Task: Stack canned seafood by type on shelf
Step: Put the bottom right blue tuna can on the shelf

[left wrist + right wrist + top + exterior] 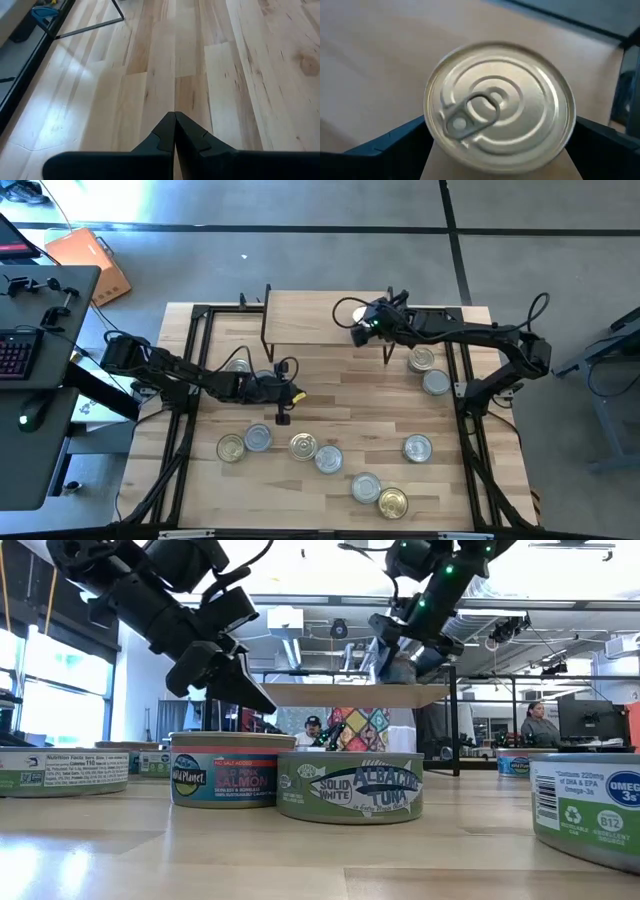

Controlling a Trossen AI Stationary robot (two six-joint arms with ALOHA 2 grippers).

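A silver can [497,105], lid and pull tab up, sits on the shelf [310,315] near its right end. My right gripper [358,332] is open over it, one finger on each side of the can. Several more cans of seafood lie flat on the table: a near row from a gold one [231,448] to another gold one [393,502], and two by the right rail [422,360]. My left gripper [174,117] is shut on nothing and slants down over bare tabletop at left of centre [283,418]. My right gripper's fingers [395,145] stand at two opposite sides of the silver can's rim [432,125], coming from above at a slant. I cannot tell whether they touch it. The can rests flat on the shelf board.
A salmon can [232,770] and an albacore tuna can [350,787] stand side by side in the low view. Black frame rails [190,380] run along the table's left and right sides. A desk with a keyboard [15,355] is at the left. People sit in the room beyond [540,725].
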